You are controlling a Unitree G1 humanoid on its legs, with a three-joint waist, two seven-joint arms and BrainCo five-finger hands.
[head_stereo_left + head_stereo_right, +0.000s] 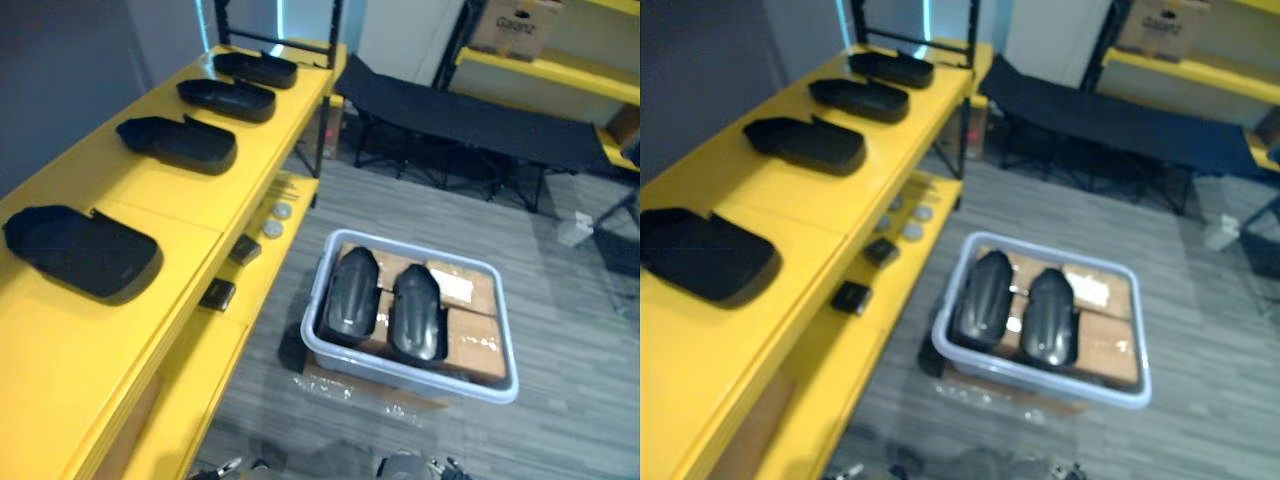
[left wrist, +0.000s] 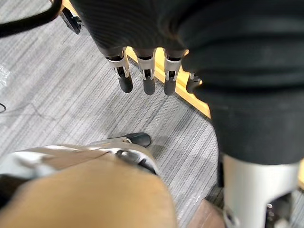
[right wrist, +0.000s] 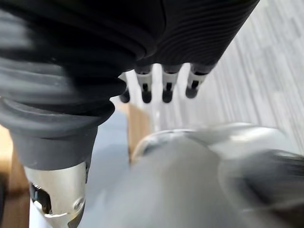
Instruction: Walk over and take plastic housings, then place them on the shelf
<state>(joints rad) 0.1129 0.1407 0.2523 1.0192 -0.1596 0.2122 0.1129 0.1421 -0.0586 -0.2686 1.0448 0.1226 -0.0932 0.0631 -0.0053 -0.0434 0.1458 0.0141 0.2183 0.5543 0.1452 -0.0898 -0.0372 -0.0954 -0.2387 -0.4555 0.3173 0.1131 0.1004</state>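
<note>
Two black plastic housings (image 1: 350, 295) (image 1: 418, 312) lie side by side, rounded backs up, in a grey bin (image 1: 410, 378) on the floor. Several more black housings, the nearest (image 1: 82, 250) and another (image 1: 178, 143), lie in a row on the top of the yellow shelf (image 1: 190, 205) at the left. My left hand (image 2: 147, 77) hangs over the grey floor beside a yellow shelf edge, fingers straight and holding nothing. My right hand (image 3: 167, 86) hangs likewise, fingers relaxed and empty.
The bin rests on cardboard boxes (image 1: 470, 345). The lower yellow shelf board carries small black parts (image 1: 218, 294) and round discs (image 1: 275, 220). A black folding cot (image 1: 470, 115) stands behind the bin, with another yellow shelf and a cardboard box (image 1: 515, 25) beyond it.
</note>
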